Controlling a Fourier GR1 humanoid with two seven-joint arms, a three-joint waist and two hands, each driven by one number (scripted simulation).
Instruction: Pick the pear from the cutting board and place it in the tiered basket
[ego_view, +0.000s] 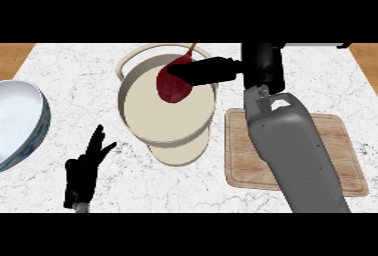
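The dark red pear (174, 84), its stem pointing up toward the counter's far edge, is held over the tiered basket (167, 107), above the upper part of the cream-coloured tiers and just inside the basket's far rim. The right hand (209, 70) lies directly to the pear's right, its black fingers curled against the fruit's upper right side and holding it; the hand covers that side of the pear, while the left and lower parts of the fruit show plainly against the pale tier. The grey right forearm runs from the counter's near edge over the left part of the wooden cutting board (339, 150), which sits toward the counter's right edge, just beside the basket. The white marble counter (74, 75) carries a pale blue bowl (22, 120) at its left edge. Near the counter's near left corner rests the left hand (87, 162), open with fingers straight and pointing up, well apart from the basket.
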